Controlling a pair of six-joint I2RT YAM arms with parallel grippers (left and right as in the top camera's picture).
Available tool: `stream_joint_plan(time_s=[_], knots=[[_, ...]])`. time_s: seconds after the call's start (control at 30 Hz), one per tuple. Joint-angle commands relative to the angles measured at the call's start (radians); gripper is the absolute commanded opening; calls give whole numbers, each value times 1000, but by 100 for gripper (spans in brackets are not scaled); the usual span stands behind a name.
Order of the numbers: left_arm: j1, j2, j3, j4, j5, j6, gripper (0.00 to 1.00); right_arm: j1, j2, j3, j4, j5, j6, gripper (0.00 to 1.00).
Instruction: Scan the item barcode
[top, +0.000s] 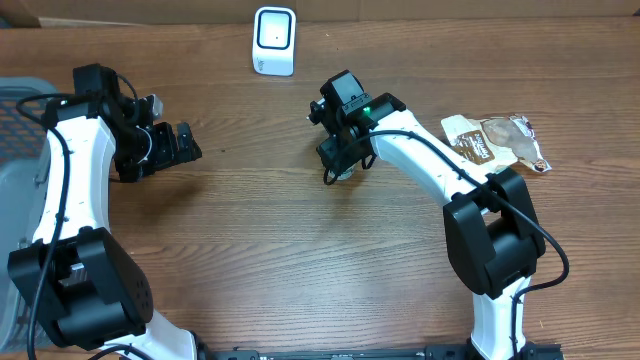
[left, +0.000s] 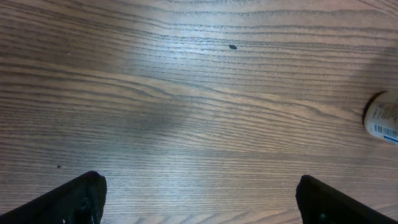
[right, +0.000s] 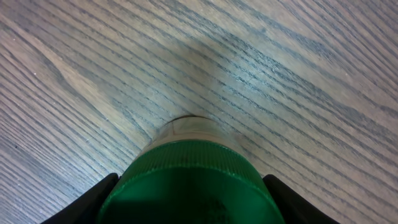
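Observation:
The item is a small bottle with a green ribbed cap (right: 186, 180), standing on the wooden table. In the right wrist view my right gripper (right: 189, 202) reaches down over it, one black finger pressed against each side of the cap. From overhead, that gripper (top: 340, 160) hides nearly all of the bottle (top: 346, 174). The left wrist view catches the bottle's white label with a barcode (left: 380, 118) at its right edge. My left gripper (top: 190, 143) is wide open and empty above bare wood, well left of the bottle; its fingertips (left: 74, 199) sit in the lower corners.
A white scanner (top: 274, 40) stands at the back edge of the table. A brown and white snack packet (top: 497, 142) lies to the right, beside the right arm. A grey bin (top: 15, 100) is at the far left.

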Motion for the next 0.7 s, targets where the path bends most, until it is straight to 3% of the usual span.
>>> stream_joint_plan(time_s=[0.0, 0.37, 0.67], knots=[[-7, -15, 23, 1, -1, 8, 100, -2, -3, 38, -14, -10, 40, 51], [-7, -15, 23, 1, -1, 8, 100, -7, -16, 177, -124, -198, 74, 50], [-7, -15, 23, 2, -1, 8, 100, -69, -43, 387, -264, -898, 74, 50]])
